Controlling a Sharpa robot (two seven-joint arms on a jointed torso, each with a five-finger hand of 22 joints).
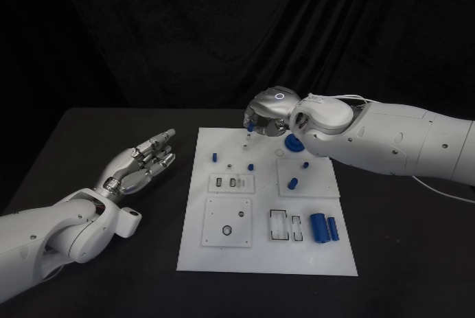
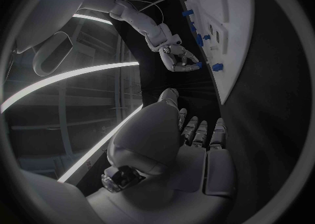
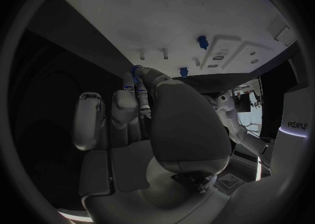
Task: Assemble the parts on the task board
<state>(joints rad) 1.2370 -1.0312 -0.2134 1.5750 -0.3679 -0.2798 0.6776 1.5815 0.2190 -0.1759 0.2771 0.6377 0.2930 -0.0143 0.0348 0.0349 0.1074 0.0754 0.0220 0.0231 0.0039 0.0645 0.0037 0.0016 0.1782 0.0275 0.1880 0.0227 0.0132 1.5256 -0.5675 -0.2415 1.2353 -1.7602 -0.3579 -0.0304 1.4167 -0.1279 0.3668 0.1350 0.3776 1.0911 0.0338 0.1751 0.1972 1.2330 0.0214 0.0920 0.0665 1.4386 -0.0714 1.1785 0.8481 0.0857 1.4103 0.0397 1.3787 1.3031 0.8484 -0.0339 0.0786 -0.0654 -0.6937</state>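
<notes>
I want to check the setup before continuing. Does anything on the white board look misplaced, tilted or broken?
Nothing stands out. The task board lies flat on the table, undamaged, with its blue parts on it; two blue cylinders lie side by side near its right edge. The right hand holds a small blue part at the far edge; the left hand rests open beside the board.

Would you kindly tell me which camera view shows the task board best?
The head view: the whole task board lies open there. The left wrist view catches a narrow, curved strip of it; the right wrist view shows one end beyond the right hand.
</notes>
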